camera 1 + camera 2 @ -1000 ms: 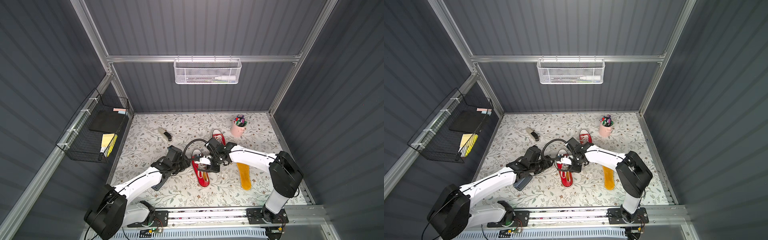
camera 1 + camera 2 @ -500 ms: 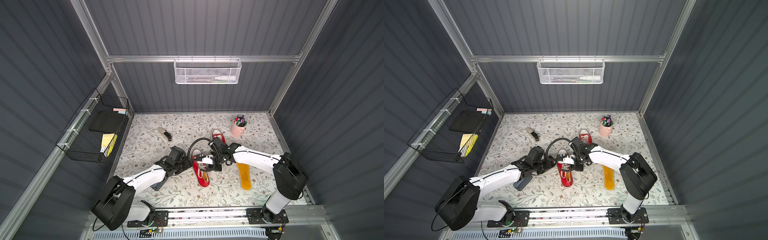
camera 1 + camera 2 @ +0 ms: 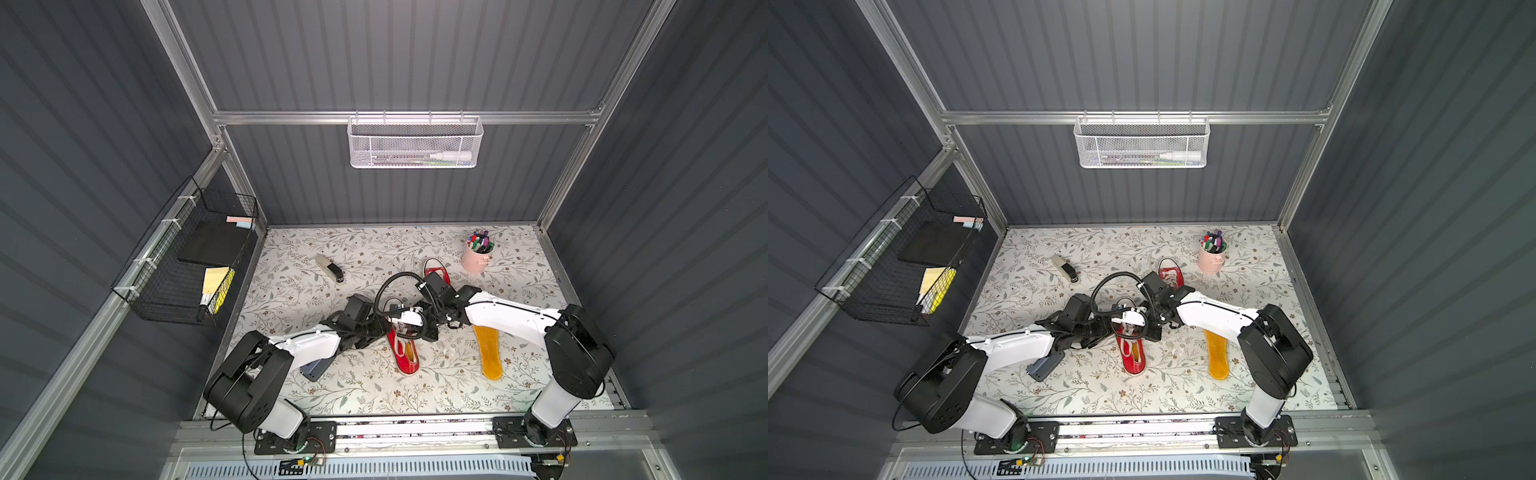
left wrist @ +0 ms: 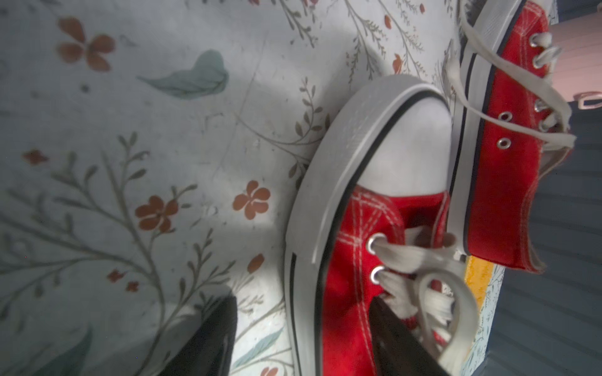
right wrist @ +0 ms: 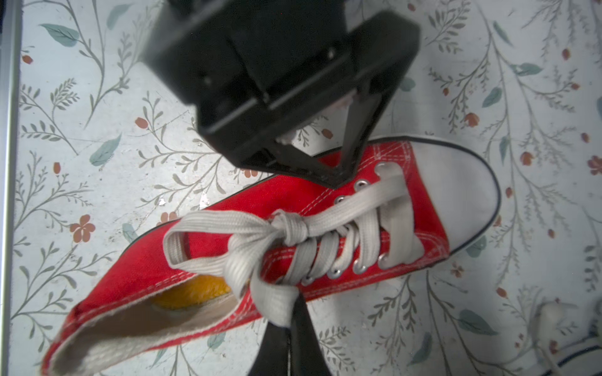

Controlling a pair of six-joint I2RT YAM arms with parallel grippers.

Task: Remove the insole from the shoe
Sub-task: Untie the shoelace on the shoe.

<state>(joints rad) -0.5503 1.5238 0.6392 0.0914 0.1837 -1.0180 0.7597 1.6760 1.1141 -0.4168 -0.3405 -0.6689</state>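
Note:
A red canvas shoe [image 3: 405, 355] [image 5: 293, 201] lies mid-table with its white toe cap pointing away from the front rail. Its yellow insole [image 5: 192, 293] [image 3: 412, 351] shows inside the heel opening. My left gripper [image 4: 303, 338] [image 3: 380, 326] is open and straddles the shoe's side near the first eyelets. One of its fingers [image 4: 208, 338] is over the table clear of the sole, and its second rests on the canvas by the laces. My right gripper [image 5: 290, 325] [image 3: 415, 328] is shut at the shoe's opposite side, with the end of the white lace loop [image 5: 277, 306] caught at its tips.
A second red shoe [image 3: 436, 270] lies just behind the arms, and a loose yellow insole [image 3: 489, 353] lies to the right. A pink cup of markers [image 3: 478, 255] stands at the back right and a stapler [image 3: 329, 269] at the back left. A grey-blue object [image 3: 316, 369] lies under the left arm.
My right gripper has closed from partly open to shut at the lace loop. The left arm has settled lower against the shoe's side. The shoe has stayed put.

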